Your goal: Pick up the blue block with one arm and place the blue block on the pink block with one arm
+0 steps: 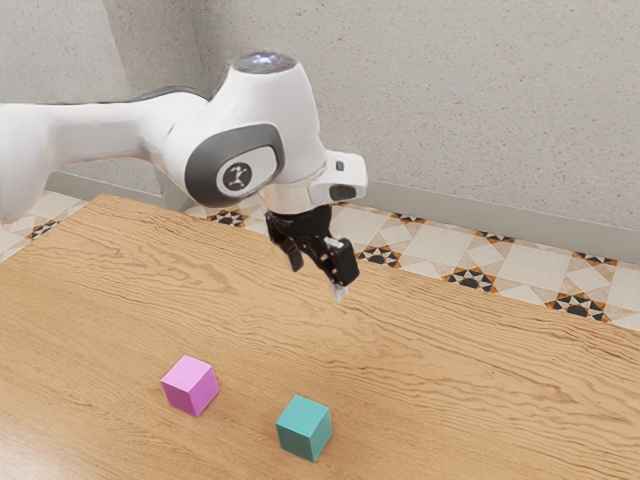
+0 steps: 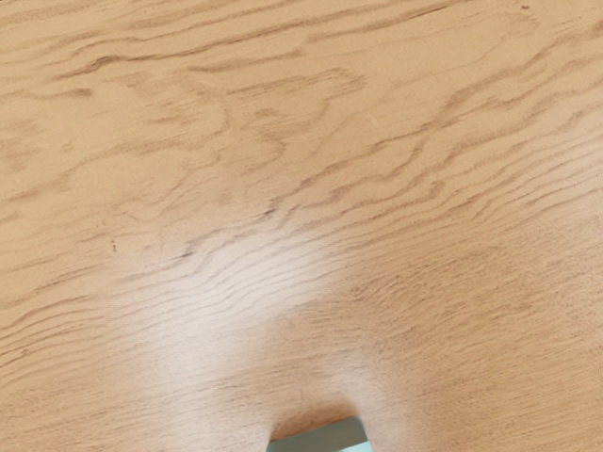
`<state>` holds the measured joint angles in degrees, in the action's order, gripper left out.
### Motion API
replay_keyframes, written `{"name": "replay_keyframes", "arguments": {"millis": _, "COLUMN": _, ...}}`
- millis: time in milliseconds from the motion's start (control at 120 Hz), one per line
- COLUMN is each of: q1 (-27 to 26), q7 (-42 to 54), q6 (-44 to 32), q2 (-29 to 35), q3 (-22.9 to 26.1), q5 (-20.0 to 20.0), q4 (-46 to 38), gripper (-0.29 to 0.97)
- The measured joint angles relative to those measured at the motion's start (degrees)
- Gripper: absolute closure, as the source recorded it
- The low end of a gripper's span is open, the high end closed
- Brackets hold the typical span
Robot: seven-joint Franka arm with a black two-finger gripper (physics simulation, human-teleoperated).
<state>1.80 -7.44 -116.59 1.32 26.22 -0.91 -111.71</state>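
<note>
Exterior view: tool (image 1: 318, 270) spread apart, empty; blue block (image 1: 304, 427) flat, corner toward camera.

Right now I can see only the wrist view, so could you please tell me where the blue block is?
Observer: The blue block sits on the table, nearer the exterior camera than the gripper.
Operator: And where is the pink block, please?
Observer: The pink block stands apart from it, toward the exterior view's left.
Operator: Are the jaws holding anything?
Observer: No, the jaws stand open and empty, raised above the table.
</note>
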Motion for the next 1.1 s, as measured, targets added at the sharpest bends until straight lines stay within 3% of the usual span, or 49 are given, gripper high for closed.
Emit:
{"name": "replay_keyframes", "arguments": {"millis": 275, "q1": -2.7, "q7": 0.0, "q6": -10.0, "q2": 0.8, "q3": 2.0, "q5": 0.0, "q4": -9.3, "gripper": 0.0}}
{"name": "replay_keyframes", "arguments": {"millis": 508, "q1": 1.7, "q7": -0.1, "q6": -16.4, "q2": 3.6, "q3": 2.6, "q5": 0.1, "q4": -16.7, "gripper": 0.0}}
{"name": "replay_keyframes", "arguments": {"millis": 650, "q1": 0.8, "q7": -0.1, "q6": -19.3, "q2": 5.3, "q3": 4.1, "q5": 0.4, "q4": -20.0, "gripper": 0.0}}
{"name": "replay_keyframes", "arguments": {"millis": 1100, "q1": 0.9, "q7": 7.2, "q6": -21.8, "q2": 10.2, "q3": 5.6, "q5": 7.6, "q4": -24.6, "gripper": 0.0}}
